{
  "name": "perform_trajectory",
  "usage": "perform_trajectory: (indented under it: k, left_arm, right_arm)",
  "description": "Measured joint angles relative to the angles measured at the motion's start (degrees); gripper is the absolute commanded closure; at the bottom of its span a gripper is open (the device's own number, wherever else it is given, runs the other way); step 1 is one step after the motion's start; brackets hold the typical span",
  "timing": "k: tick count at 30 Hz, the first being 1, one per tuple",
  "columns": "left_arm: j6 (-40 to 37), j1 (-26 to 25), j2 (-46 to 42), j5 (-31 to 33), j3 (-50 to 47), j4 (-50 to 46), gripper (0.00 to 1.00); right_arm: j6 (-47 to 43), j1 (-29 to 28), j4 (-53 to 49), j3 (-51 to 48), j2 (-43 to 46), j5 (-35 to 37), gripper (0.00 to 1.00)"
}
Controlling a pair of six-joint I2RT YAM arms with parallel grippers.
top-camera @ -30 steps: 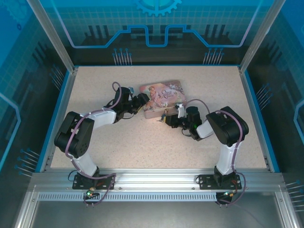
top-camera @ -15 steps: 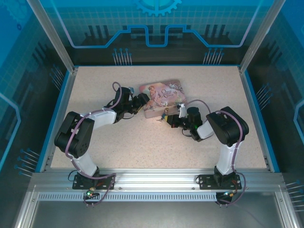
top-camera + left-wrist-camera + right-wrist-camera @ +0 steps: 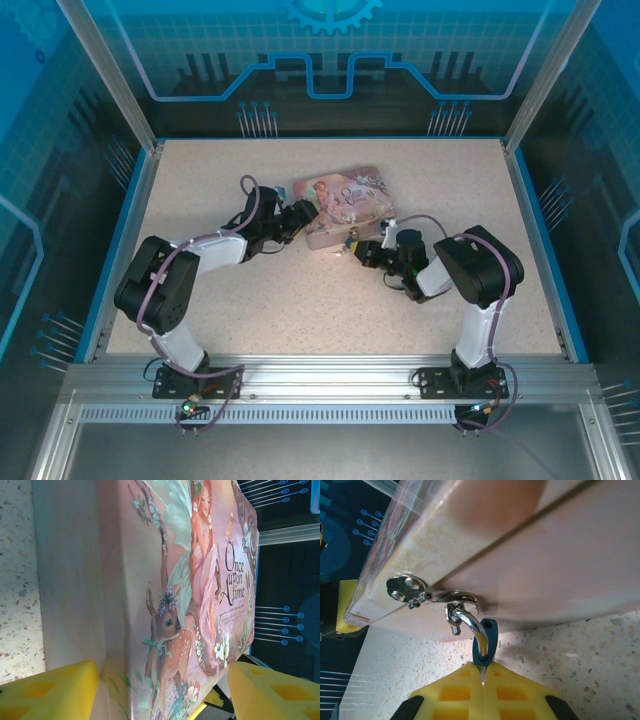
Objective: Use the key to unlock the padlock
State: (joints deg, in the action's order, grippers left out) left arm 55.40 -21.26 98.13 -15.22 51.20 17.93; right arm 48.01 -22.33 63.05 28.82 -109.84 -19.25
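In the right wrist view the tiny blue padlock (image 3: 489,639) hangs by its metal shackle (image 3: 468,618) from the ring of the pink tin's hasp (image 3: 460,599). One shackle end is out of the body, leaving an open hole on top. My right gripper (image 3: 482,676) is shut just under the padlock, with a thin metal sliver, the key (image 3: 482,671), pinched between its yellow pads. From above, the right gripper (image 3: 359,250) sits at the tin's front edge. My left gripper (image 3: 160,695) straddles one corner of the tin (image 3: 175,580), a yellow finger (image 3: 50,692) on each side.
The flat pink illustrated tin (image 3: 345,200) lies mid-table, between both arms. The left gripper (image 3: 300,218) is at its left end. The speckled tabletop (image 3: 300,300) has blue raised edges, and there is free room in front of and behind the tin.
My right gripper has closed fully and shifted slightly right at the tin's front. The tin and left gripper have shifted a little to the right.
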Motion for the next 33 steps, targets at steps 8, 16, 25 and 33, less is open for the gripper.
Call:
perform_trajectory:
  k: [8, 16, 25, 33]
  left_arm:
    - [0.13, -0.13, -0.04, -0.02, -1.03, 0.46, 0.3]
    - [0.11, -0.39, -0.31, -0.02, -1.4, 0.46, 0.3]
    - [-4.87, -1.46, -6.95, 2.12, 0.61, -5.29, 0.31]
    - [-8.74, -6.82, -2.47, 2.27, 12.68, -7.17, 0.31]
  right_arm:
    - [0.87, 0.7, -7.89, 0.33, 4.44, 4.66, 0.97]
    - [0.85, 1.03, -12.09, 1.25, 5.62, 5.64, 0.97]
    - [-0.72, 1.77, -19.96, 3.54, 7.76, 5.55, 0.98]
    - [-0.87, 2.05, -21.05, 3.72, 8.07, 5.49, 0.98]
